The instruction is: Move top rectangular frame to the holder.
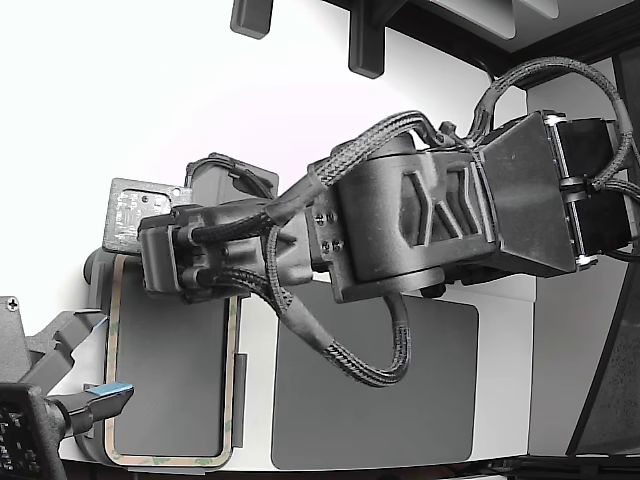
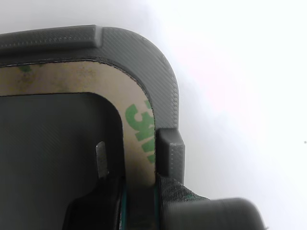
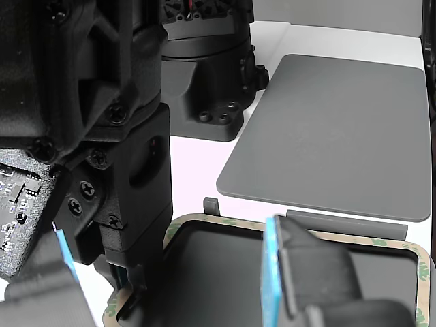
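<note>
The thin beige-green mottled rectangular frame sits right under my end effector, seated inside the light grey plastic holder. My fingers straddle its band near one corner, closed on it I think. The long axis runs crosswise to me.

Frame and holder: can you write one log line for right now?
frame: lying in holder | tool: low at frame's band, grip unclear | dark mat: beside, untouched
</note>
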